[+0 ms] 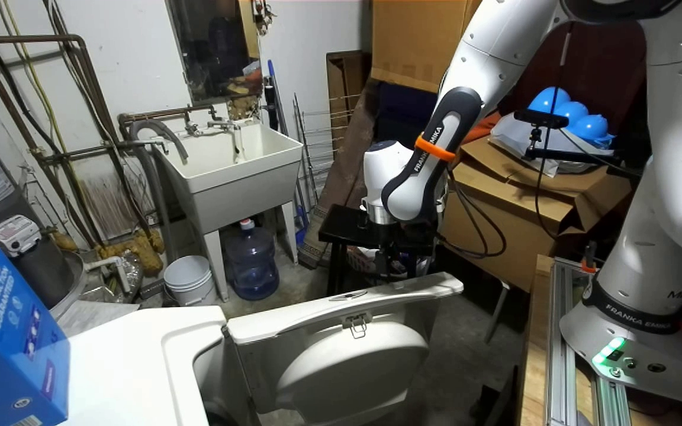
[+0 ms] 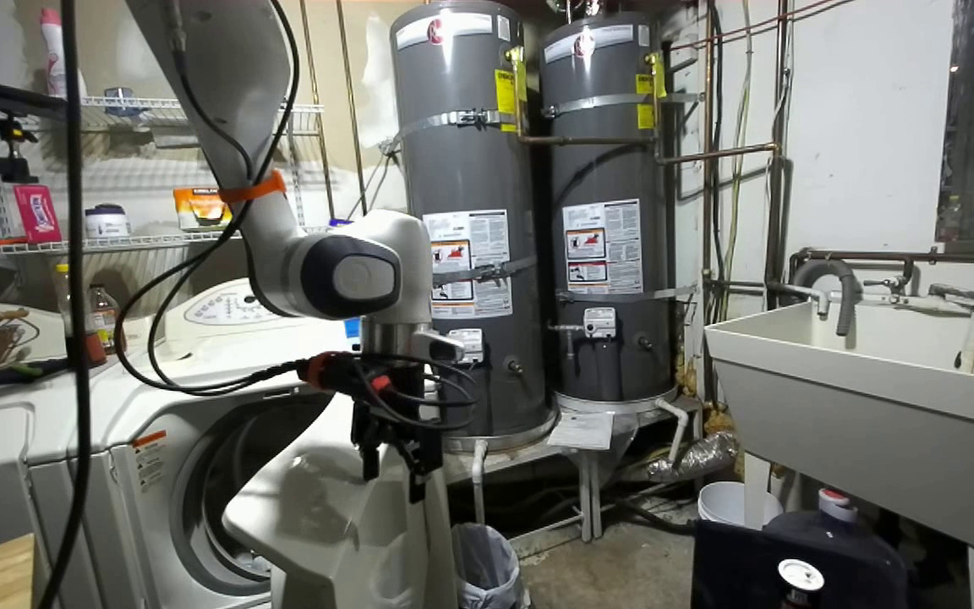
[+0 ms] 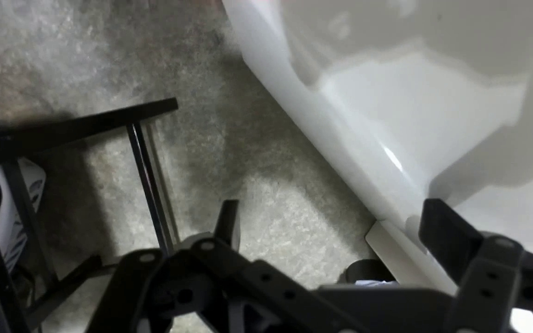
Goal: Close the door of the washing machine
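Observation:
The white washing machine [image 1: 134,367] stands low in an exterior view; its front with the dark round opening shows in an exterior view [image 2: 136,533]. Its white door [image 1: 353,370] stands swung open, its domed inner side toward the camera; it also shows in an exterior view [image 2: 318,499]. My gripper [image 2: 394,480] points down beside the door, on its outer side. In an exterior view the fingertips [image 1: 383,266] are near or behind the door's top edge. In the wrist view my gripper [image 3: 333,219] is open and empty, its right finger overlapping the door [image 3: 461,101]; contact cannot be told.
A black stool [image 1: 341,228] stands close beyond the gripper, and its frame shows in the wrist view [image 3: 86,127]. A white utility sink [image 1: 246,174], a blue water jug [image 1: 252,260] and cardboard boxes [image 1: 495,231] lie behind. A blue box [image 1: 18,349] sits on the machine. A bagged bin [image 2: 487,558] stands behind the door.

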Tool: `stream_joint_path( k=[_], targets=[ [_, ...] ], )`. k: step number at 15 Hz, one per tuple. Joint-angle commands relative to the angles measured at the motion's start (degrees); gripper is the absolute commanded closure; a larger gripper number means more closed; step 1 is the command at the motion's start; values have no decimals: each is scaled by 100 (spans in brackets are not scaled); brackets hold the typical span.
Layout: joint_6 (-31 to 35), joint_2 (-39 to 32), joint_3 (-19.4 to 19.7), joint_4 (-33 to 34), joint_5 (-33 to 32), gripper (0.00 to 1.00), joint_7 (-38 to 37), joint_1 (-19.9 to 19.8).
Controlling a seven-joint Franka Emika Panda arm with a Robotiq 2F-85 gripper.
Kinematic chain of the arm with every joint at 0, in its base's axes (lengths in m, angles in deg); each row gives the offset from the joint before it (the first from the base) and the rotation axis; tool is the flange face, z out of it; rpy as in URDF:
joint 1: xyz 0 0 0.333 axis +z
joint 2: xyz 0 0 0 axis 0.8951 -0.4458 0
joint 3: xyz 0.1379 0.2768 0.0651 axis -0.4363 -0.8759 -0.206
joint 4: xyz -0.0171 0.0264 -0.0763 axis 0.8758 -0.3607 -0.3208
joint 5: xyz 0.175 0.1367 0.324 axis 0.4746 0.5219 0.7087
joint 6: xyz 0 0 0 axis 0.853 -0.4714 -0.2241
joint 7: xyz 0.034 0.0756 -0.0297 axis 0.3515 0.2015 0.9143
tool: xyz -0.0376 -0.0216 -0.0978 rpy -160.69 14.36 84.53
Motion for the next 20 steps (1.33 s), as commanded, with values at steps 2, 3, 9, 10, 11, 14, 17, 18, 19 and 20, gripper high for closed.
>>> stream_joint_path(
  k=[2, 3, 9, 10, 11, 14, 17, 18, 19, 20],
  targets=[
    [-596, -384, -188, 289, 874, 0, -440, -136],
    [-668, -429, -132, 313, 947, 0, -690, -58],
    [-1546, -1183, -1026, 1216, 1852, 0, 313, -243],
    [-1595, -1424, -1154, 1485, 1863, 0, 461, -183],
    [-1650, -1620, -1281, 1726, 1868, 0, 617, -151],
    [-2092, -2162, -1547, 2487, 1715, 0, 1102, -35],
    [-2637, -2618, -1708, 3297, 1463, 0, 1489, 198],
    [-2885, -2618, -1695, 3464, 1323, 0, 1600, 286],
    [-3095, -2518, -1650, 3518, 1163, 0, 1726, 348],
    [-3160, -2307, -1546, 3448, 960, 0, 1798, 406]
  ],
)
